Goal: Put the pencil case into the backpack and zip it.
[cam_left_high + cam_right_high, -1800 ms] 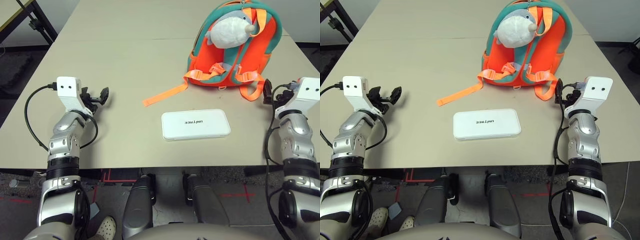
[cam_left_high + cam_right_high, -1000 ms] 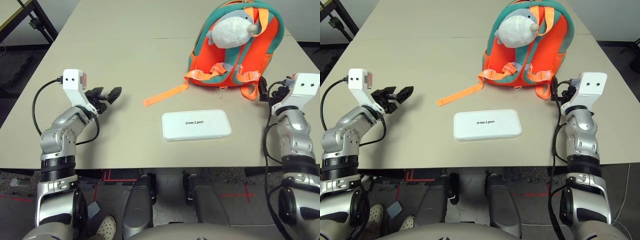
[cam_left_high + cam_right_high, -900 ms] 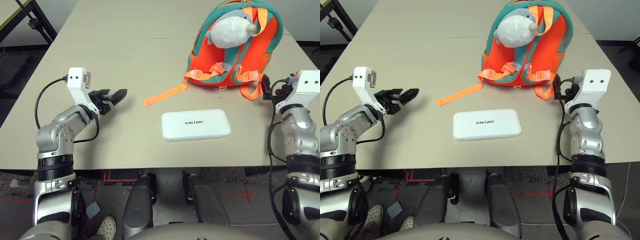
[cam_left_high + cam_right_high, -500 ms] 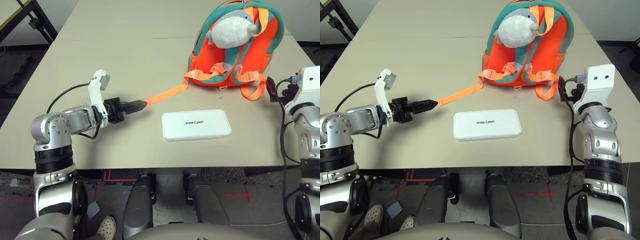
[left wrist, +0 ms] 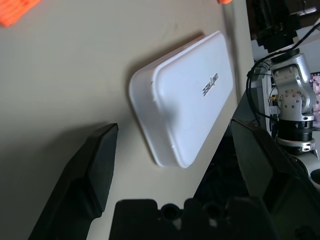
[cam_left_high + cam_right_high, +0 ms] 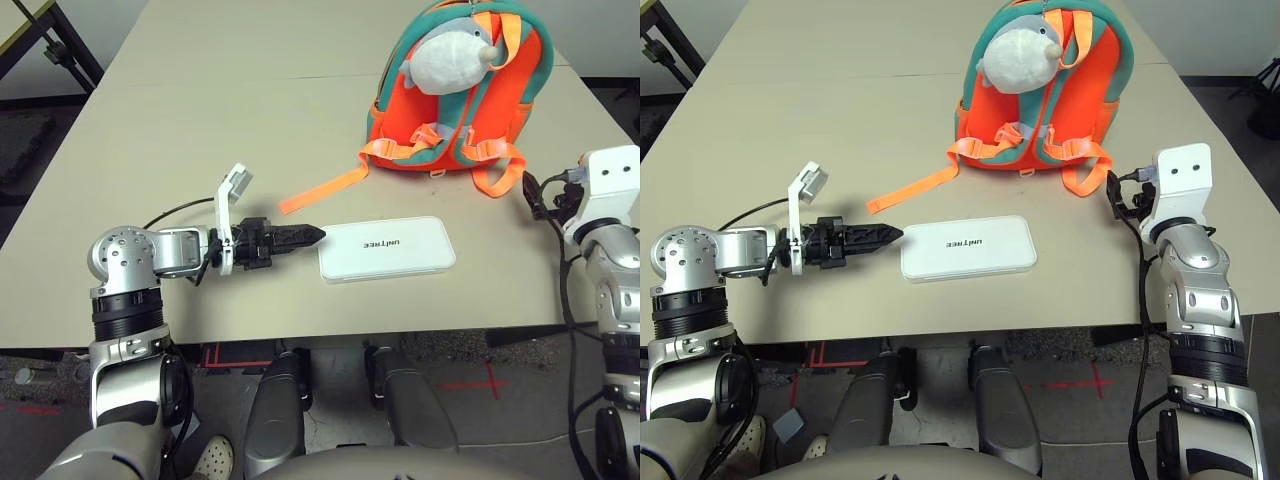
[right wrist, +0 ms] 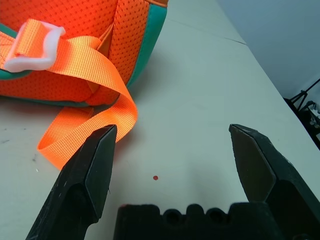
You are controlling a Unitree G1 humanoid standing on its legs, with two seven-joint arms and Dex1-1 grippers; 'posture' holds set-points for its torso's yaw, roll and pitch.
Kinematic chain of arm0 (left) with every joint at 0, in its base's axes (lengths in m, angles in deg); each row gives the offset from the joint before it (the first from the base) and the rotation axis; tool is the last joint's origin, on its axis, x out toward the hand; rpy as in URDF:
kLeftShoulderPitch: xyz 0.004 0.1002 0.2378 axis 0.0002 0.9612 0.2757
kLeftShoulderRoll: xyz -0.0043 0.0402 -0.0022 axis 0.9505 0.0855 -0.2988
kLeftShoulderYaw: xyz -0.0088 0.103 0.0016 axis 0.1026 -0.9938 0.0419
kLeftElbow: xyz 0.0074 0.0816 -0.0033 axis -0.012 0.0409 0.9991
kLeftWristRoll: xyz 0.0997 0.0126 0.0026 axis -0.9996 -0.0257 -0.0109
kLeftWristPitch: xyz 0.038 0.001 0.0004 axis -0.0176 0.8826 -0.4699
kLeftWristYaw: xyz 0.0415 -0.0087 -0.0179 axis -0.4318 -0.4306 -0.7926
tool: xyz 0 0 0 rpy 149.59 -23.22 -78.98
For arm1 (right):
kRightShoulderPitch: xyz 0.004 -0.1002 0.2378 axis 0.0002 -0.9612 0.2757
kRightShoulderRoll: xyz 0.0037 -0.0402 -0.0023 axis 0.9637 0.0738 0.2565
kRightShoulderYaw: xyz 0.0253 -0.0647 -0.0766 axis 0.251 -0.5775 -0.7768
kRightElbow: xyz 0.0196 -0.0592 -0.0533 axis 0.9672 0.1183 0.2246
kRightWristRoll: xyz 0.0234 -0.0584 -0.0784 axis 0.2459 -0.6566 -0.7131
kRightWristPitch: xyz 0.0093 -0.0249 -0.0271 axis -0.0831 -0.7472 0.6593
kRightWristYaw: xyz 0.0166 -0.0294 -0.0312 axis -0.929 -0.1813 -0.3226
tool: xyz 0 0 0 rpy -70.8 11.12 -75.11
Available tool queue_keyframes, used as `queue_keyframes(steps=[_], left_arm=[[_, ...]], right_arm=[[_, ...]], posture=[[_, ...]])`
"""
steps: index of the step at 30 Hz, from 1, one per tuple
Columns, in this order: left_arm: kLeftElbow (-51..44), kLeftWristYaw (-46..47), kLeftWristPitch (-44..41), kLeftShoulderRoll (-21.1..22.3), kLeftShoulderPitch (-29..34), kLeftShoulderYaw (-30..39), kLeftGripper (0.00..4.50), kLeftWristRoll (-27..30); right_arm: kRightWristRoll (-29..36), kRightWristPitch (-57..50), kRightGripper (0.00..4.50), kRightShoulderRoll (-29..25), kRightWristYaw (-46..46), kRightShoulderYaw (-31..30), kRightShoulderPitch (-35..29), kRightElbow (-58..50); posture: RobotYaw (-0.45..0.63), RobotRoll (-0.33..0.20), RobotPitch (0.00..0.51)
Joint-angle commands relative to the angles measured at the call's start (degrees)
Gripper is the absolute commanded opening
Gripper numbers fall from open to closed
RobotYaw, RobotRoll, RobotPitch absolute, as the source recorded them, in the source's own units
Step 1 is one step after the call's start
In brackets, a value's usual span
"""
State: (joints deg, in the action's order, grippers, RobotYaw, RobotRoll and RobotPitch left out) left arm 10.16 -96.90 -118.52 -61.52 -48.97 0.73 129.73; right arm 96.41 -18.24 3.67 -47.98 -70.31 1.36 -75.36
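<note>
Pencil case lies flat on table, just in front of backpack. Left fingers spread wide, tips just beside case's short end, not touching. Right fingers spread too, near backpack strap.

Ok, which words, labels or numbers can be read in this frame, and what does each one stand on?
"UNITREE": small dark lettering on the lid of the pencil case, upside down from the head camera.
No readable text on the backpack, its plush charm or the table.
</note>
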Motion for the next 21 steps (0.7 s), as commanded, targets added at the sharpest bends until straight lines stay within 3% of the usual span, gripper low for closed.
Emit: queue_keyframes(steps=[1, 21], left_arm=[[3.0, 1.6, -0.8, 0.5, 0.6, -1.0, 4.48, 2.8], [11.1, 2.8, -0.8, -2.7, -1.9, -2.4, 4.48, 4.9]], right_arm=[[-0.4, -0.8, 4.5, 0.0, -0.4, -0.1, -1.2, -1.5], [-4.5, -8.0, 4.5, -13.1, -19.3, -9.4, -6.5, -8.3]], posture=[[-0.09, 0.0, 0.208], [-0.12, 0.0, 0.212]])
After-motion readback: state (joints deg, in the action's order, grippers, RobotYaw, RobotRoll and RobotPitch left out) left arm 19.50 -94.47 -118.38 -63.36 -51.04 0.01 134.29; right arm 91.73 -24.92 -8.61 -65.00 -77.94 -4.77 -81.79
